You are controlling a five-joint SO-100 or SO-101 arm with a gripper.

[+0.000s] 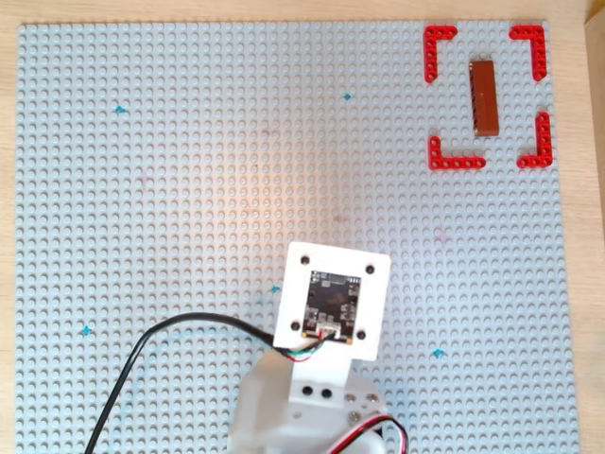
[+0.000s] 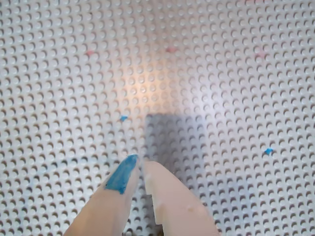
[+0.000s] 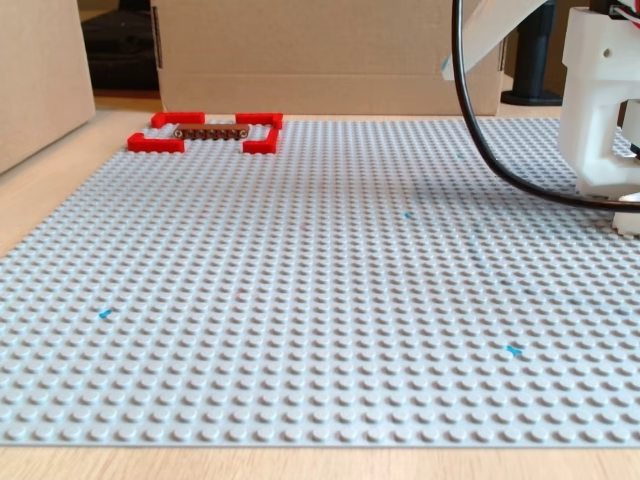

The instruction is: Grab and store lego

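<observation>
Your lego [image 1: 483, 97] lies flat at about one o'clock in the overhead view, far up the grey baseplate [image 1: 189, 189], running lengthwise up and down the picture. Four red corner pieces [image 1: 439, 47] frame it, one at each corner of a square, and the brick sits inside that frame without touching any of them; the frame reads as a marked bay, so the brick looks to be either at its start spot or already stored. The fixed view shows the same brick [image 3: 209, 131] low on the studs at about eleven o'clock, between the red pieces [image 3: 155, 143].

Your gripper [image 2: 140, 164] is well apart from all this, down at six o'clock in the overhead view beneath the wrist's circuit board [image 1: 330, 305]. In the wrist view the two fingers, one with a blue-taped tip [image 2: 122, 173], are nearly together with only a thin gap, and they hold nothing; only bare studs and small blue marks [image 2: 268, 151] lie ahead. You would have to swing toward one o'clock and spread the fingers before any grab.
</observation>
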